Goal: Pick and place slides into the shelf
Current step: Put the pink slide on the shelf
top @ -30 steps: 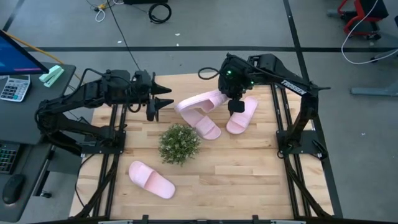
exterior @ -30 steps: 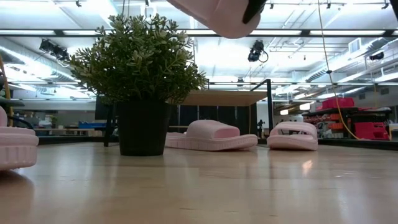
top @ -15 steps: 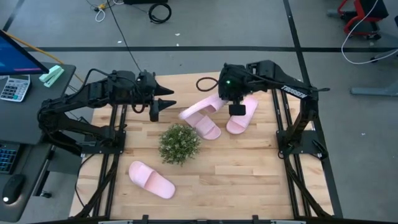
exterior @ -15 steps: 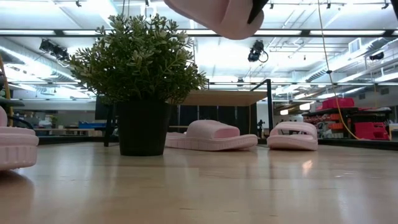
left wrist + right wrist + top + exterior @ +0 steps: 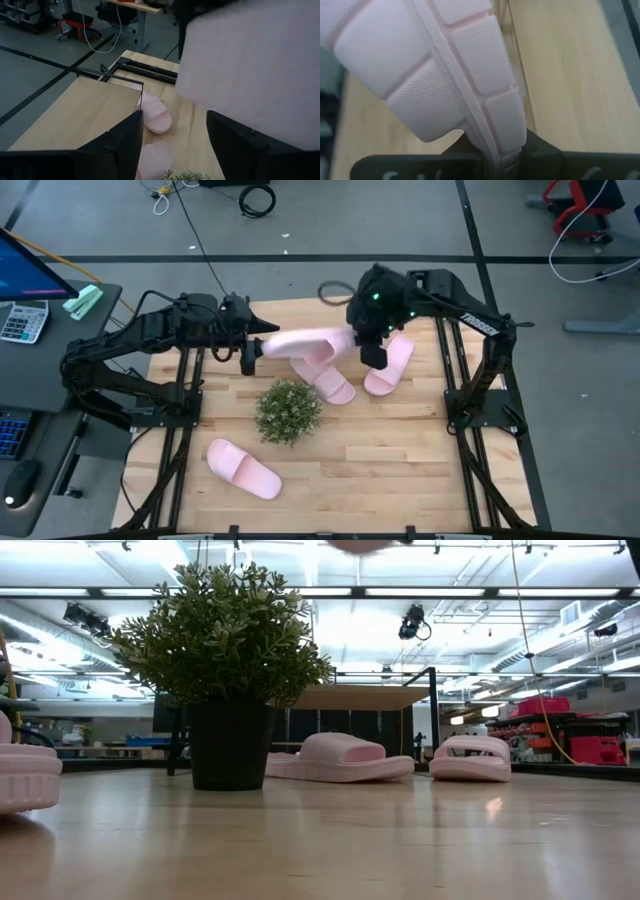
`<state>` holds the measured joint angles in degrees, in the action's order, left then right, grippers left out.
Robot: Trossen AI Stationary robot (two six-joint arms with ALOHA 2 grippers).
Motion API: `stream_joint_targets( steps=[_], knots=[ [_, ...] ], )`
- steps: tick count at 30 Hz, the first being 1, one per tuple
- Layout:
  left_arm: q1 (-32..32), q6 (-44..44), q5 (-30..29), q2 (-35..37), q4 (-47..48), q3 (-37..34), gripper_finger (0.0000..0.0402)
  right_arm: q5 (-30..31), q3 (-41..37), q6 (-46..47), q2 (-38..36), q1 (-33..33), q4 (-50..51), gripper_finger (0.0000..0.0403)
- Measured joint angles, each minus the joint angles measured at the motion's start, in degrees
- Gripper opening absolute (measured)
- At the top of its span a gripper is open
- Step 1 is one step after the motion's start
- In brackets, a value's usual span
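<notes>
My right gripper (image 5: pixel 366 346) is shut on a pale pink slide (image 5: pixel 303 344) and holds it high over the table's far middle. The slide's free end (image 5: pixel 250 70) reaches to my left gripper (image 5: pixel 256 348), which stands open there, fingers (image 5: pixel 125 142) level. Two more slides (image 5: pixel 331 385) (image 5: pixel 386 366) lie sole-down below the right gripper, in front of the shelf (image 5: pixel 360 697). Another slide (image 5: pixel 243 470) lies at the near left. In the low view only the held slide's lowest bit (image 5: pixel 360 544) shows. My right gripper pinches the rim of the slide's sole (image 5: pixel 506 131) between its two fingers, at the slide's end toward the table's right. The fingers slant down from the far right. The slide is lifted clear and stretches roughly level toward the left gripper. My left gripper: I cannot tell whether it touches the slide's free end.
A bushy green plant in a dark pot (image 5: pixel 288 410) stands mid-table, near the two lying slides. The shelf's wooden top board (image 5: pixel 75 117) and thin black frame sit at the far edge. A desk with a calculator (image 5: pixel 24 320) stands off the table's left.
My right gripper has risen and turned, swinging the held slide from a slant to roughly level. The slide's free end has gone toward the table's left, up to the left gripper. In the low view the slide has risen almost out of the top.
</notes>
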<state>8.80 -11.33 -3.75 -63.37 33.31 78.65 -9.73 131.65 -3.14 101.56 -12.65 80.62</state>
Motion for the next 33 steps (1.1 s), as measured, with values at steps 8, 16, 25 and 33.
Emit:
stream_joint_targets(
  steps=[8,16,25,33],
  knots=[
    [0.0,0.1,0.0,0.7,2.6,0.0,0.0219,-9.3,3.4,8.2,-0.9,-3.4,-16.7,0.0040],
    [0.0,0.2,0.0,2.8,5.7,0.1,0.0217,-9.8,3.3,15.2,-0.4,-3.4,-35.7,0.0040],
    [0.0,0.7,-1.1,4.0,6.1,0.1,0.0212,-7.4,-0.1,25.2,-0.4,-4.0,-41.1,0.0040],
    [0.0,0.7,-1.1,4.8,7.3,0.0,0.0215,-8.6,-12.4,30.5,-0.3,-7.1,-45.2,0.0040]
  ],
)
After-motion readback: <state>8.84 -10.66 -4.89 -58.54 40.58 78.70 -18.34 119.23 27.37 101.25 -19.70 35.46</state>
